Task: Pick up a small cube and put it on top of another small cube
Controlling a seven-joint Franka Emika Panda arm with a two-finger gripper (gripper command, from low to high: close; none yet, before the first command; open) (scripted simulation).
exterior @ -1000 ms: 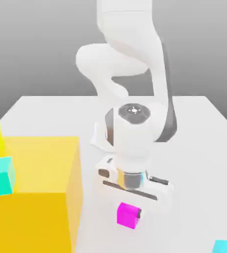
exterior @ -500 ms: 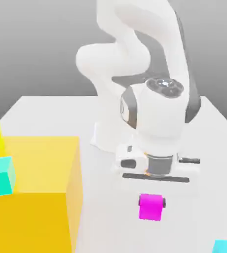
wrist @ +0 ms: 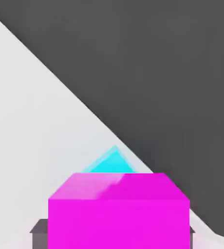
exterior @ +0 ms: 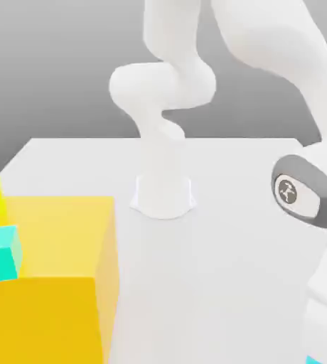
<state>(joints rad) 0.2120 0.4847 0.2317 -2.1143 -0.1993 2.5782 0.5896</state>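
**Two cameras: a raised table view and a close hand view**

The exterior view sits above table height, facing the arm's base (exterior: 163, 199) across the white table (exterior: 216, 270). It stands close enough that the big orange-yellow block (exterior: 49, 284) fills its lower left, and the arm's forearm leaves the frame at its right edge. The hand view looks from the hand, very near the magenta cube (wrist: 119, 214), with the cyan cube (wrist: 111, 163) just beyond it at the table's edge. Both views share that corner of the table, where a sliver of magenta shows at the exterior view's lower right.
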